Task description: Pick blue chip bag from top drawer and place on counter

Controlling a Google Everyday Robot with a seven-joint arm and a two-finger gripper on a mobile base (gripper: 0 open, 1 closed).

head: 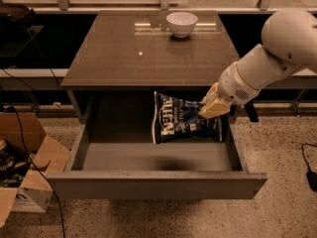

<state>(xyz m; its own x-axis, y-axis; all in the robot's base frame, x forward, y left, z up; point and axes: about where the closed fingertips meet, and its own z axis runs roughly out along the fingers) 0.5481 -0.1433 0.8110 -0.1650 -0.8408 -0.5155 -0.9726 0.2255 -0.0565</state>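
While the drawer stands pulled out toward the near side, the gripper sits over its far right part. The gripper's tan fingers are pinched shut on the right edge of the bag. The bag hangs clear of the drawer floor, white lettering facing up, with a dark shadow on the floor beneath it. It is just near of the counter edge. A white bowl sits at the counter's far side. A cardboard box lies on the ground at left.
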